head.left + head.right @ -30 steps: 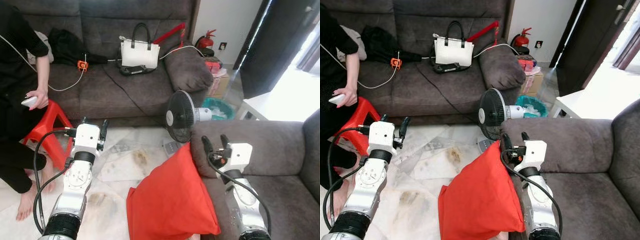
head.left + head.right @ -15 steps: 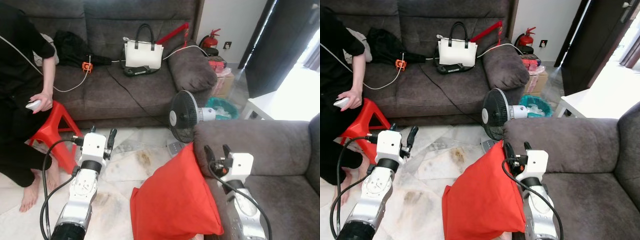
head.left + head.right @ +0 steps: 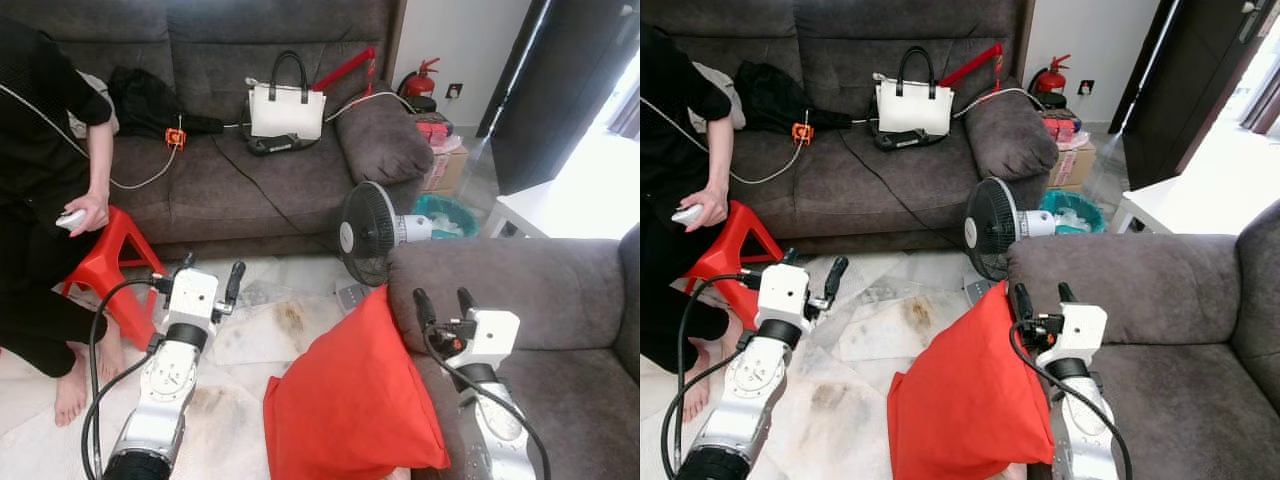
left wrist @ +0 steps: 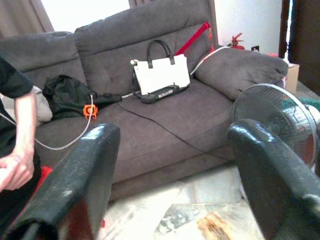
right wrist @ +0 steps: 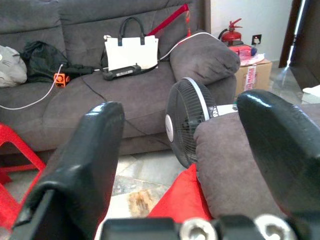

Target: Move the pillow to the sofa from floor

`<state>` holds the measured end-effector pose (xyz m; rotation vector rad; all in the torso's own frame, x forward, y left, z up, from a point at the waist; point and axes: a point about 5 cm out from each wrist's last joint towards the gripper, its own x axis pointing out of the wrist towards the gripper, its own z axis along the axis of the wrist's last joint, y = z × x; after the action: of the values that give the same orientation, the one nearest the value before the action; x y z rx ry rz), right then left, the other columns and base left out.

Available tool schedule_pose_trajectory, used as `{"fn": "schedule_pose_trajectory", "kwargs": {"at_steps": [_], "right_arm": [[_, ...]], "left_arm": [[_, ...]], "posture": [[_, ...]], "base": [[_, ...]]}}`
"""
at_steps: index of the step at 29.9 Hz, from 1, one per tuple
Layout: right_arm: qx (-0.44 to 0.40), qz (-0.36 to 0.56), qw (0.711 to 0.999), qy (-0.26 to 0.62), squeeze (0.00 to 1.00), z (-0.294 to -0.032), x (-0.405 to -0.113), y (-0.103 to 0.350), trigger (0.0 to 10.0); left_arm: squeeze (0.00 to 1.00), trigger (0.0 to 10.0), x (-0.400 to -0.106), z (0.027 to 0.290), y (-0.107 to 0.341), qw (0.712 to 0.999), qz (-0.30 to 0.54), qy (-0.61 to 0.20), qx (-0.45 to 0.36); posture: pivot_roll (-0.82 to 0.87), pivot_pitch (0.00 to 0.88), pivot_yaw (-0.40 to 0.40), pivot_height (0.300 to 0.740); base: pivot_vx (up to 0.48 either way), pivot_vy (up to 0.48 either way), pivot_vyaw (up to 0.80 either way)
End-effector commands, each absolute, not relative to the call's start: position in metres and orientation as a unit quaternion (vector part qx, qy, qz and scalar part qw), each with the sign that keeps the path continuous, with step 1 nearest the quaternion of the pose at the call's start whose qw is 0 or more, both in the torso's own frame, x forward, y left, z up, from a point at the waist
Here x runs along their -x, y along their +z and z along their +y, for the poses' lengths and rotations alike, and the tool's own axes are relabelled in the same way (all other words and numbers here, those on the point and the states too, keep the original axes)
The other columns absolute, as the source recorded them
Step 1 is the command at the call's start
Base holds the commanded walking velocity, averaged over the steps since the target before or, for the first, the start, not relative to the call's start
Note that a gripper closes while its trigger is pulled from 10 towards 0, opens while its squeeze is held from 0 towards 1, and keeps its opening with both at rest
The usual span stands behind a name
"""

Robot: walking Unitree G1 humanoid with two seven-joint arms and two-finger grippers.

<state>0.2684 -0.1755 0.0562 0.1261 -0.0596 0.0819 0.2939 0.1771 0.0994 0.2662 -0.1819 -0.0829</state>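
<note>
Pillow [image 3: 350, 405]: red, standing on edge on the pale tiled floor [image 3: 270, 325], its upper corner propped against the arm of the near sofa [image 3: 520, 285]. The lean accounts for its upright posture; the sofa arm appears to be bearing its weight, and neither gripper touches it. It is not yet on a seat.

Right gripper [image 3: 440, 297]: raised over the near sofa's arm, just beside the pillow's top corner, fingers spread wide with nothing between them. In the right wrist view the pillow's red tip sits low between the fingers, so the gripper is judged to be lined up for an approach rather than a grasp.

Left gripper [image 3: 810, 278]: held over the floor, well apart from the pillow, fingers likewise wide and empty. Its placement on the pillow's left flank suggests readiness for a two-sided hold.

Beyond the pillow, a small black fan [image 3: 368, 228] stands on the floor at the sofa arm's end, near enough to be knocked during a lift.

To the robot's left a person [image 3: 45, 170] sits on a red stool [image 3: 105, 265], one hand holding a small device.

Farthest, the long sofa [image 3: 230, 170] against the wall carries a white handbag [image 3: 285, 108], a black garment [image 3: 150, 95] and a trailing cable [image 3: 275, 200].
</note>
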Motion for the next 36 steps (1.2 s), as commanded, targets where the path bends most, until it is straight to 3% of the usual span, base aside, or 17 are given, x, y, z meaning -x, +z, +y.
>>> {"fn": "schedule_pose_trajectory", "kwargs": {"at_steps": [1,6,7,8,9,10,11,27,36], "right_arm": [[-0.064,-0.033,0.997,0.038,1.0,-0.179,-0.267,0.059,10.0],[-0.06,-0.03,0.997,0.037,1.0,-0.18,-0.264,0.059,10.0],[-0.058,-0.028,0.997,0.034,0.85,-0.18,-0.263,0.059,10.0],[-0.058,-0.028,0.997,0.034,0.85,-0.18,-0.263,0.059,10.0],[-0.057,-0.026,0.998,0.031,0.0,-0.18,-0.263,0.058,10.0],[-0.056,-0.025,0.998,0.03,0.0,-0.181,-0.262,0.058,10.0],[-0.056,-0.024,0.998,0.028,0.0,-0.181,-0.262,0.058,10.0],[-0.058,-0.011,0.998,-0.006,0.0,-0.197,-0.255,0.054,10.0],[-0.058,-0.014,0.998,-0.001,0.0,-0.192,-0.257,0.057,10.0]], "left_arm": [[1.0,10.0,-0.292,0.174,0.1,0.986,-0.087,-0.05,-0.13],[1.0,10.0,-0.29,0.169,0.099,0.986,-0.085,-0.062,-0.127],[1.0,10.0,-0.29,0.167,0.099,0.986,-0.085,-0.066,-0.127],[1.0,10.0,-0.29,0.167,0.099,0.986,-0.085,-0.066,-0.127],[0.1,10.0,-0.29,0.167,0.099,0.986,-0.085,-0.069,-0.128],[0.1,10.0,-0.29,0.166,0.099,0.986,-0.085,-0.071,-0.129],[0.0,10.0,-0.29,0.166,0.1,0.986,-0.084,-0.072,-0.129],[0.0,10.0,-0.288,0.156,0.094,0.986,-0.073,-0.09,-0.122],[0.0,10.0,-0.287,0.159,0.094,0.985,-0.072,-0.093,-0.127]], "posture": [[0.14,0.0,-0.045,0.74],[0.13,0.0,-0.039,0.74],[0.13,0.0,-0.038,0.74],[0.13,0.0,-0.038,0.74],[0.13,0.0,-0.037,0.74],[0.13,0.0,-0.037,0.74],[0.12,0.0,-0.035,0.74],[0.11,0.0,-0.044,0.74],[0.11,0.0,-0.041,0.74]], "base": [[0.0,0.0,0.0],[0.0,0.0,0.0],[0.0,0.0,0.0],[0.0,0.0,0.0],[0.0,0.0,0.0],[0.0,0.0,0.0],[0.0,0.0,0.0],[0.0,0.0,0.0],[0.0,0.0,0.0]]}}
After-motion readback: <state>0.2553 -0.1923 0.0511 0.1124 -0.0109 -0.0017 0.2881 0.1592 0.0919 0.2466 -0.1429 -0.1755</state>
